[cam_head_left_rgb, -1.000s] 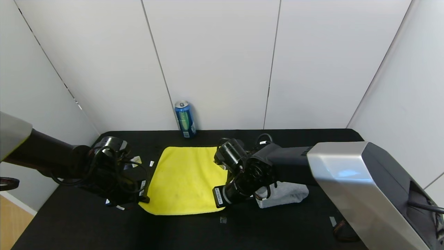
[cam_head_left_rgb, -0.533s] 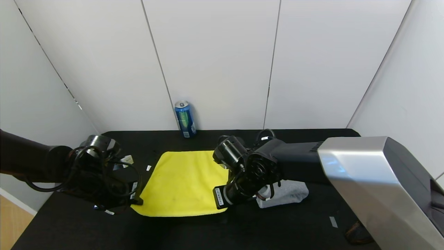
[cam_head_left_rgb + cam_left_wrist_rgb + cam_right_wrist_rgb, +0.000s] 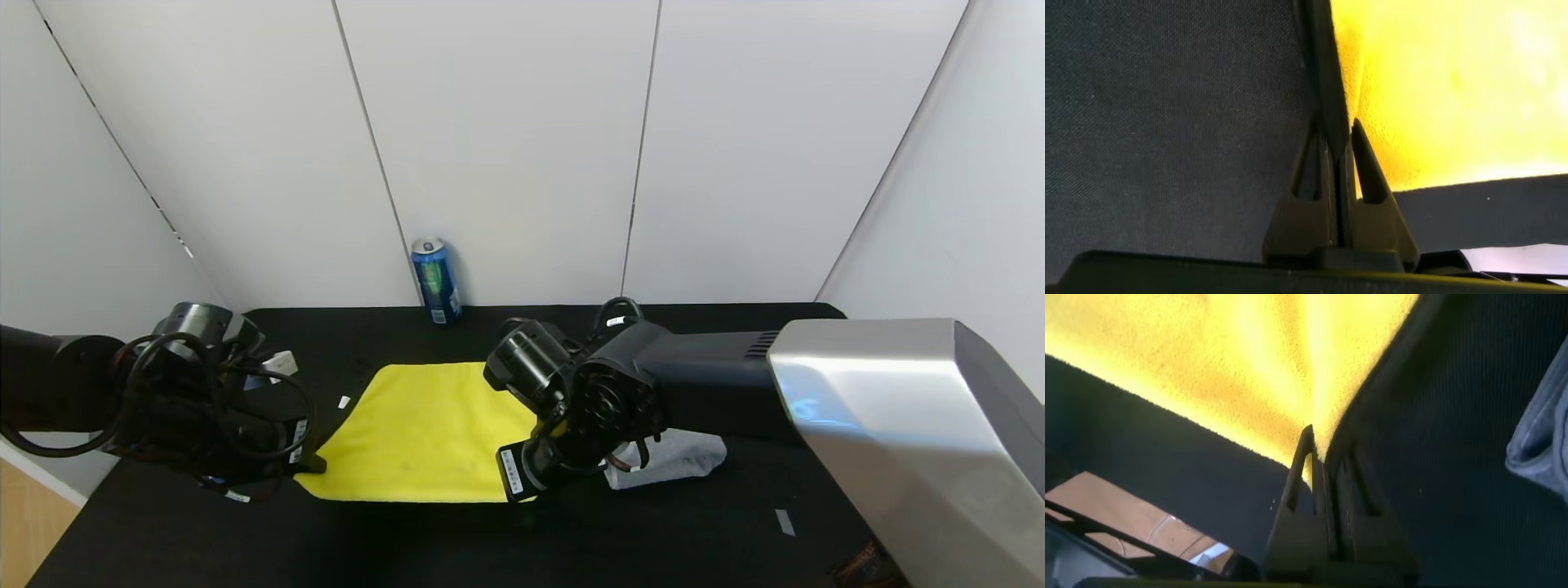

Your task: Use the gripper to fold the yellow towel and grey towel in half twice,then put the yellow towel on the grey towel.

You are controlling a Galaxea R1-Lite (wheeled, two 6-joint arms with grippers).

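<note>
Left tool [image 3: 1337,155] clamped together on the near left corner of the yellow towel [image 3: 424,433], black trim caught between the fingers; in the head view that tool [image 3: 314,465] sits low at the towel's left front corner, just over the desk [image 3: 694,531]. Right tool [image 3: 1323,461] likewise pinched shut on the yellow towel's edge, at the near right corner; seen from the head as [image 3: 529,488], under the bulky black wrist. Yellow towel stretched between both tools, spread out mostly flat across the middle of the black desk, front edge held at both corners.

Grey towel [image 3: 673,459] lying crumpled on the desk just to the right of the yellow one, partly hidden behind the right arm; a fold of it visible at the edge of the right wrist view [image 3: 1539,441]. Not touched by either tool.

Blue can [image 3: 436,281] upright at the back of the desk against the white wall panels, well apart from both towels. Small pale tape scraps [image 3: 784,522] scattered on the desk cloth. No containers holding anything. Right arm's wrist covering the yellow towel's right edge and part of the grey towel from above.
</note>
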